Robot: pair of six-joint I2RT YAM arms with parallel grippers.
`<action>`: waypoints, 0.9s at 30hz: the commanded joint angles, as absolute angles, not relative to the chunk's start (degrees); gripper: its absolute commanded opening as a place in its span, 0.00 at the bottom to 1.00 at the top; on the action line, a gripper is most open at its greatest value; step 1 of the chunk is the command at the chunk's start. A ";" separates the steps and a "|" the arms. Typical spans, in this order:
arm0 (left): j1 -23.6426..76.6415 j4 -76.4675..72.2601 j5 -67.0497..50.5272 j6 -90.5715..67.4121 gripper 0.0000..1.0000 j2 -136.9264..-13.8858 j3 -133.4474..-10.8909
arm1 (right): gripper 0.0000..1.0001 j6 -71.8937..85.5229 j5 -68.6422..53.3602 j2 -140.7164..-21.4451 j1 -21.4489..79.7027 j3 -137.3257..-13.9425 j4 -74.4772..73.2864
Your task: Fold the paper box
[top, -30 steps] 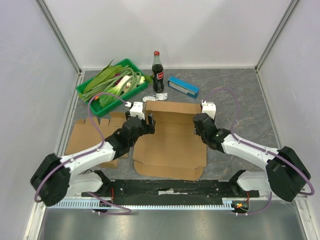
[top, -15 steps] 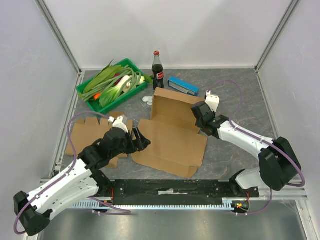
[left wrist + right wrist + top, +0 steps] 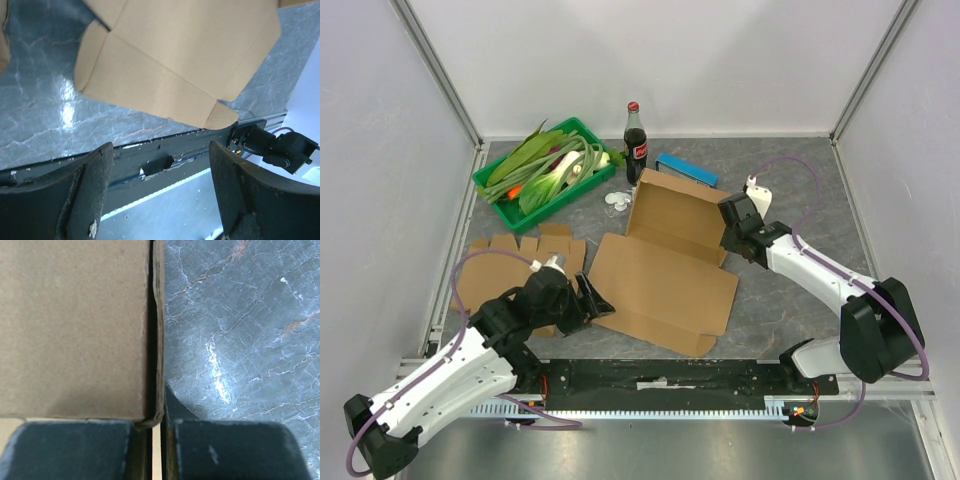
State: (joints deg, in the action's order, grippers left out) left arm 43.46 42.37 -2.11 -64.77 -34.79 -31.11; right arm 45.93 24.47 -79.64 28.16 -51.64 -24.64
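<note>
1. We work on a grey marbled table (image 3: 790, 180) between white walls. A tray (image 3: 510, 178) of greens and a bottle (image 3: 636, 145) stand at the far side, and a spare blank (image 3: 490, 268) lies at the left.
2. The box (image 3: 665, 290) sits mid-table, mostly flat. It is now skewed, where a second ago it lay square to us.
3. Its far panel (image 3: 675, 212) was already up then and still stands tilted up.
4. The right gripper (image 3: 728, 226) was open a second ago. Its fingers (image 3: 75, 450) are now pinched together on the thin cardboard edge (image 3: 159, 330) at the panel's right end.
5. The left gripper (image 3: 598, 302) has left the far-left corner and pulled back toward us. It hangs just beside the box's near-left edge with its fingers (image 3: 85, 195) wide apart, holding nothing.
6. We judge the first fold begun, with one wall rising and one arm bearing it alone.
7. The box's skew suggests it slides when pulled, so the free left gripper will likely need to pin the base.
</note>
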 commanded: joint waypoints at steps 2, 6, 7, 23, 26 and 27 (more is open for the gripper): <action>43.24 45.18 -4.49 -74.79 0.85 -32.79 -27.25 | 0.00 46.85 20.48 -79.36 26.72 -55.28 -26.19; 43.33 40.70 -5.80 -74.79 0.85 -31.46 -23.39 | 0.00 46.32 19.95 -79.80 25.67 -55.90 -26.28; 43.24 40.08 -7.11 -75.84 0.88 -31.99 -22.42 | 0.00 46.41 19.34 -79.72 25.49 -55.99 -26.28; 46.75 -6.00 5.27 -78.77 0.28 -39.11 -6.75 | 0.00 47.46 15.38 -79.37 24.26 -55.11 -26.80; 50.26 6.83 9.22 -72.00 0.04 -36.74 -13.61 | 0.07 42.56 12.14 -78.31 24.00 -55.72 -27.68; 50.71 9.99 9.49 -69.63 0.02 -35.96 -16.76 | 0.28 40.02 10.91 -77.44 24.08 -55.98 -28.21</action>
State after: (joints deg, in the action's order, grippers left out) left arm 47.51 5.13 3.38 -78.28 -38.54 -8.12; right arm 45.04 16.60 -79.66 24.43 -53.21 -27.31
